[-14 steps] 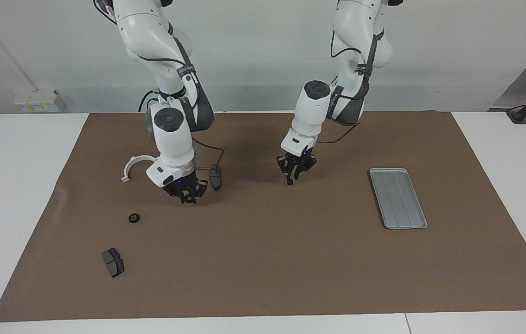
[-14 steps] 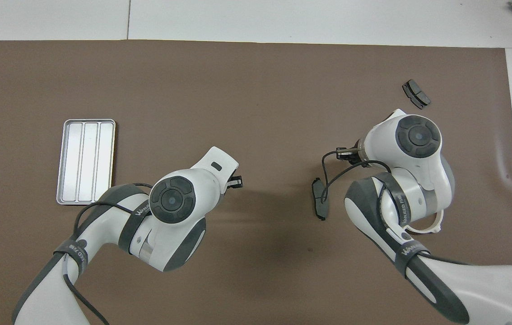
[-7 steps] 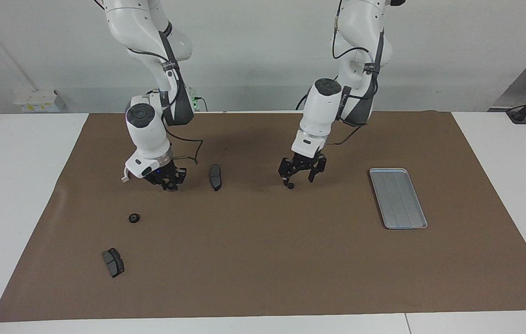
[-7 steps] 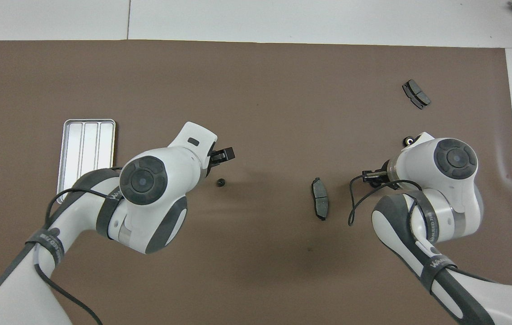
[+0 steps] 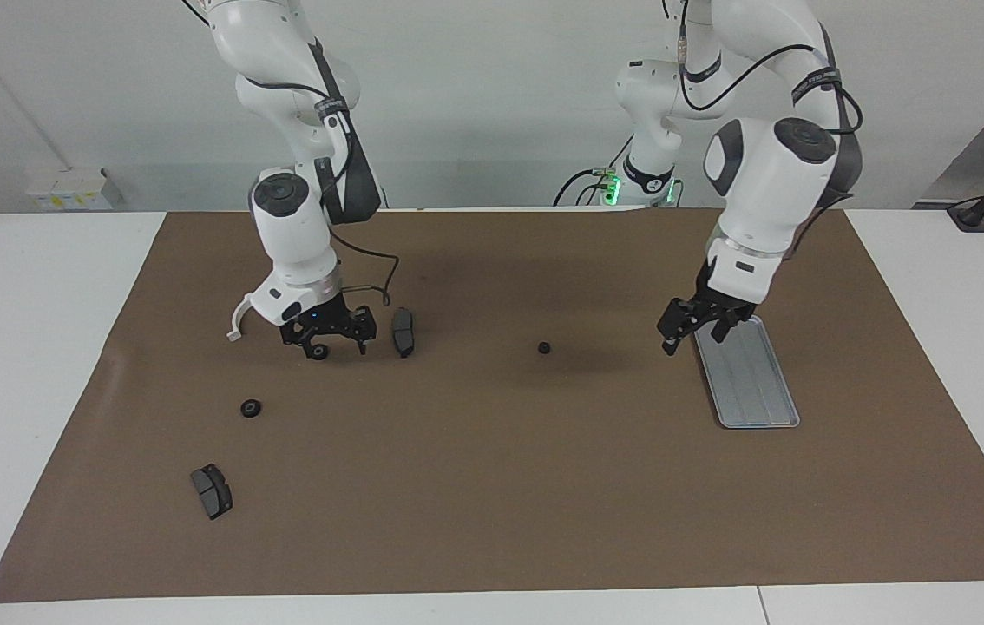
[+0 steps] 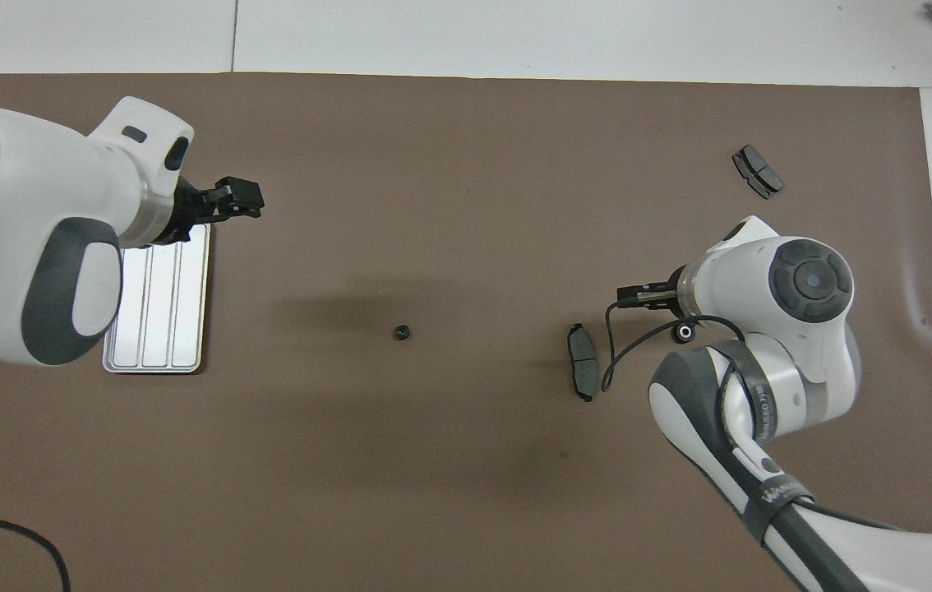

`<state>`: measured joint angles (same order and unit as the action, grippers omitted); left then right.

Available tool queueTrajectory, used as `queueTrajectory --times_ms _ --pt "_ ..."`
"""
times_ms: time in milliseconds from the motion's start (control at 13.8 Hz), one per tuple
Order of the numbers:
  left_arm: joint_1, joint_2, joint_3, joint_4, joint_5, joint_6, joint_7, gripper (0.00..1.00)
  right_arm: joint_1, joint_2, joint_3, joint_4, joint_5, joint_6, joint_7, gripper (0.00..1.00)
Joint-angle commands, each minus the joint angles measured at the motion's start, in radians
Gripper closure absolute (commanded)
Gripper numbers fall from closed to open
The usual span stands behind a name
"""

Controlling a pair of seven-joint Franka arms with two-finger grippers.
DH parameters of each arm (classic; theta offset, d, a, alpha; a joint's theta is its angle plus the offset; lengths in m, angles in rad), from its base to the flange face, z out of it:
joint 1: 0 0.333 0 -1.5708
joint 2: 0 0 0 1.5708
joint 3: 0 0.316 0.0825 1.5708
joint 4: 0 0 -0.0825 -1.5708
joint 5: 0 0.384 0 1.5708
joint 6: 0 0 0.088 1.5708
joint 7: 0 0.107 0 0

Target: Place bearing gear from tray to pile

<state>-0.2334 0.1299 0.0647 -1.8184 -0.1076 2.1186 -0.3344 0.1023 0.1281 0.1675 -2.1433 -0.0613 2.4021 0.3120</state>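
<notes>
Left gripper (image 5: 693,328) over tray (image 5: 757,395) edge

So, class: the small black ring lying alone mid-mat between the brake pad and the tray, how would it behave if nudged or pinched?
The small black ring looks round, so a sideways nudge might set it rolling, unless it stays flat. It seems rigid, probably metal, so unlikely to bend. Being so little, it could easily slip from a claw.
</notes>
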Motion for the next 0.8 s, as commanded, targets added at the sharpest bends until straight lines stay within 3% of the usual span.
queueTrajectory --times_ms 0,218,436,582,727 --pt "0.090 -0.029 -0.010 0.054 -0.018 -0.148 0.145 0.00 0.098 0.048 0.004 0.087 0.017 -0.014 0.140 0.00" --pt "0.121 -0.039 -0.008 0.160 0.008 -0.322 0.207 0.00 0.227 0.137 0.003 0.212 -0.003 -0.038 0.317 0.00" --pt "0.108 -0.088 -0.019 0.240 0.136 -0.486 0.209 0.00 0.327 0.243 0.000 0.356 -0.017 -0.093 0.425 0.00" --pt "0.106 -0.124 -0.022 0.234 0.149 -0.549 0.206 0.00 0.387 0.348 0.001 0.495 -0.102 -0.158 0.533 0.00" --pt "0.105 -0.147 -0.023 0.210 0.149 -0.630 0.209 0.00 0.413 0.404 0.003 0.557 -0.149 -0.164 0.607 0.00"
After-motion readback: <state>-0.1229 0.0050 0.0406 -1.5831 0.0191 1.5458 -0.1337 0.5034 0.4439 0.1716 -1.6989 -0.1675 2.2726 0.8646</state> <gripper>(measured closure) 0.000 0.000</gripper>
